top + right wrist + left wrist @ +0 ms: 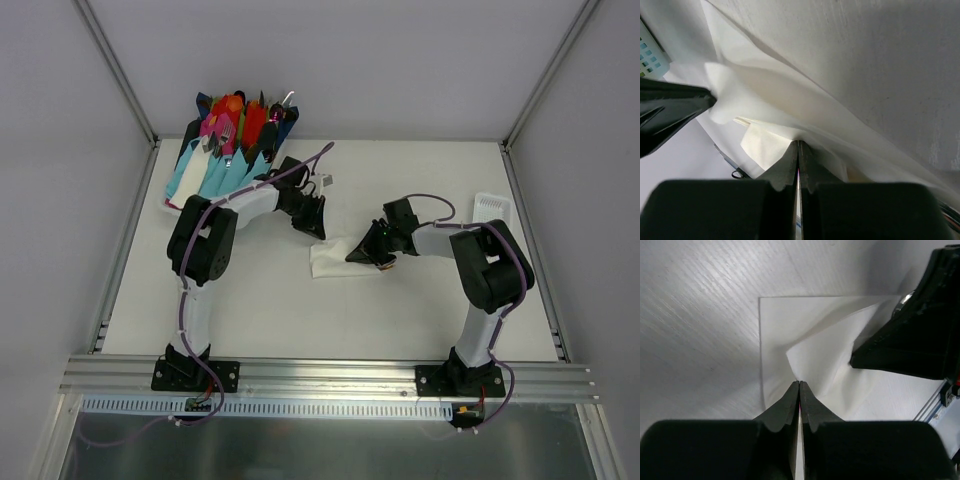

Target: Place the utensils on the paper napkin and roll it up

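Observation:
The white paper napkin (332, 263) lies mid-table, with one part lifted off the table into a fold. My left gripper (318, 232) is at its far edge and is shut on a raised fold of it, as the left wrist view (799, 384) shows against the sheet (790, 325). My right gripper (358, 254) is at its right side, shut on the napkin's edge (798, 143), with folded layers (785, 95) in front of it. A small golden-brown bit (386, 264) shows under the right gripper; I cannot tell whether it is a utensil. Any utensils in the napkin are otherwise hidden.
A bunch of pink, red and orange cutlery in light-blue wraps (228, 140) stands at the back left. A small white slotted tray (492, 207) lies at the right edge. Each gripper shows in the other's wrist view (910, 335) (665, 112).

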You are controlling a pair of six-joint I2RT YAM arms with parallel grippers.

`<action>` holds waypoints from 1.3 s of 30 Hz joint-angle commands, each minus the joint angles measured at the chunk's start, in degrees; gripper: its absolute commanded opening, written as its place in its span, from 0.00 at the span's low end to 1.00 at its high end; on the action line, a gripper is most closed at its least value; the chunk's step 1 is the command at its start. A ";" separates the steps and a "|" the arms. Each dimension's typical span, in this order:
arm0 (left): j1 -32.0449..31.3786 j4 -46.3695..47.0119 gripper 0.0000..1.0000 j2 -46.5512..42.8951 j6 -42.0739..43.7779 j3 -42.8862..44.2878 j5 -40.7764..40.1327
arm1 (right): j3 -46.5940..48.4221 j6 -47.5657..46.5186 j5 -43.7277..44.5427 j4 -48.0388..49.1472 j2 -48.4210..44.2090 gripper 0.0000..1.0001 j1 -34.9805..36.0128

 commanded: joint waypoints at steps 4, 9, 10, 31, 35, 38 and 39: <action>1.47 -0.24 0.18 4.05 1.40 3.40 5.26 | -1.40 -3.51 9.38 -7.44 3.21 0.00 -1.34; 2.09 0.99 0.37 4.41 1.14 3.66 10.44 | -1.40 -3.51 9.29 -7.44 3.21 0.00 -1.34; 2.35 1.26 0.39 4.41 0.88 3.66 10.98 | -1.31 -3.42 9.29 -7.44 3.30 0.00 -1.34; 5.60 9.43 0.48 5.20 -7.03 1.90 27.59 | -1.23 -3.25 9.03 -7.35 3.74 0.00 -1.42; 5.52 9.43 0.48 6.08 -7.12 1.38 29.88 | -1.23 -3.25 9.12 -7.35 3.65 0.00 -1.42; 5.52 9.43 0.48 6.17 -6.77 1.02 30.67 | -1.31 -3.33 9.03 -7.35 3.74 0.00 -1.34; 5.43 9.61 0.48 6.16 -6.60 0.76 30.84 | -1.23 -3.33 9.03 -7.44 3.83 0.00 -1.42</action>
